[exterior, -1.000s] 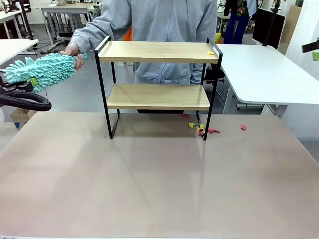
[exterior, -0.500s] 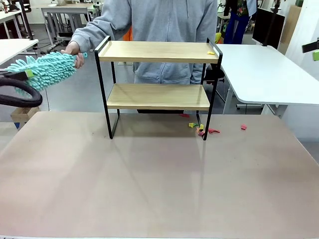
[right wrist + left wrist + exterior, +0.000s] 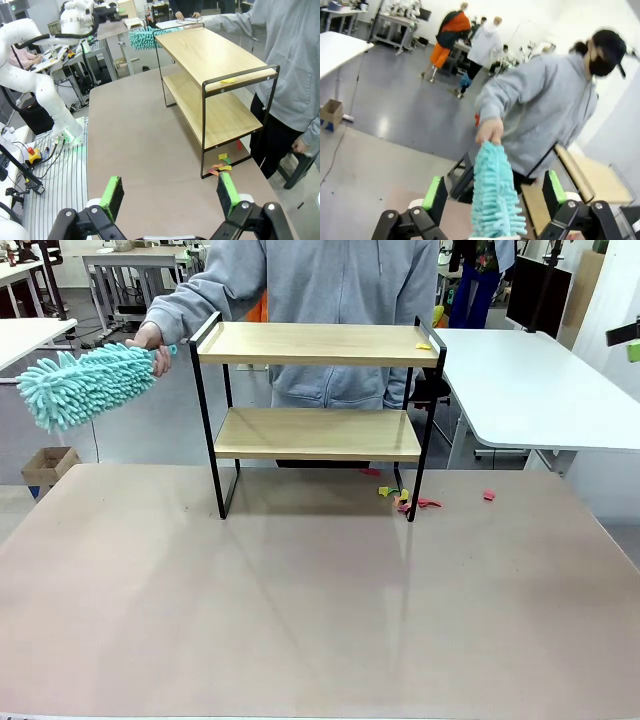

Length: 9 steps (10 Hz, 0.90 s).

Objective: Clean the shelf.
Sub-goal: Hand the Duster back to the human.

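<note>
Left gripper [image 3: 492,197] jaws were spread wide, with the teal duster [image 3: 495,195] lying between the green pads, not clamped. The person's hand [image 3: 490,131] held its far end, straight ahead of the gripper. Right gripper [image 3: 170,192] was also wide open, holding nothing, above the tabletop [image 3: 145,150]. The shelf [image 3: 215,85] stood ahead and to its right, with paper scraps [image 3: 221,165] by its near leg.

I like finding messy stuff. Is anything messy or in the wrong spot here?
Yes. Small coloured scraps lie on the table by a leg of the shelf, one pink bit sits farther off, and a yellow scrap rests on the top board's corner. Nothing looks tipped or broken.
</note>
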Available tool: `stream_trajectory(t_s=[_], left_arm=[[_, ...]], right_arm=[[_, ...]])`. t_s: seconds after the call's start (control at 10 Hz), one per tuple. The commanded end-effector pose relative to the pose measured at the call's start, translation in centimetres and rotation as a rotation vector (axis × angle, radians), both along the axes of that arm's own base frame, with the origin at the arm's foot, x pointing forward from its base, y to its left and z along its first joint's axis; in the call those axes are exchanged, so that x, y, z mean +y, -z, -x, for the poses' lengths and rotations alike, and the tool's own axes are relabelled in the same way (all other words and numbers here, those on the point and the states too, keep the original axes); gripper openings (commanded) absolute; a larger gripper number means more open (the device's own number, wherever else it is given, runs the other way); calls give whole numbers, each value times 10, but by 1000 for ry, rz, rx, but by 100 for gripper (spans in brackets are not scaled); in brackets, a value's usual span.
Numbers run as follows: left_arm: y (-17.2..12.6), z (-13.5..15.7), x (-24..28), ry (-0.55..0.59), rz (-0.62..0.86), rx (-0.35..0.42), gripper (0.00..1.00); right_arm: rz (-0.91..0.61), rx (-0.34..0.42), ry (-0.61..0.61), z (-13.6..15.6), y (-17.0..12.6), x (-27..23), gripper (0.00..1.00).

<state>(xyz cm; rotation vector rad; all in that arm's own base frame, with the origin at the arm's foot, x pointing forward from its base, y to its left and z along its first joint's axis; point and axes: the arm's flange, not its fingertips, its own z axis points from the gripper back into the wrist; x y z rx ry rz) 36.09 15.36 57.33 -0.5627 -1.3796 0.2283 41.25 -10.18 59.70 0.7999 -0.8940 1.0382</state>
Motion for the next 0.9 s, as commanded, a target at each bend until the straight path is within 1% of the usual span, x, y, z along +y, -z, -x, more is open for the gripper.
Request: stream_trajectory(t_s=[0.0, 0.1, 0.3, 0.4, 0.5, 0.8], left_arm=[[-30, 13, 45, -57, 102, -58, 100], [-35, 19, 63, -74, 140, -70, 100], [-35, 27, 87, -89, 193, -77, 100], [-32, 27, 90, -83, 179, -71, 100], [-38, 33, 85, -114, 165, -85, 100], [-38, 33, 85, -114, 165, -85, 100]], right_arm=[[8, -1, -5, 0, -3, 0, 100], [8, -1, -5, 0, -3, 0, 100], [8, -1, -5, 0, -3, 0, 100], [8, -1, -5, 0, -3, 0, 100], [8, -1, -5, 0, -3, 0, 100], [8, -1, -5, 0, -3, 0, 100]])
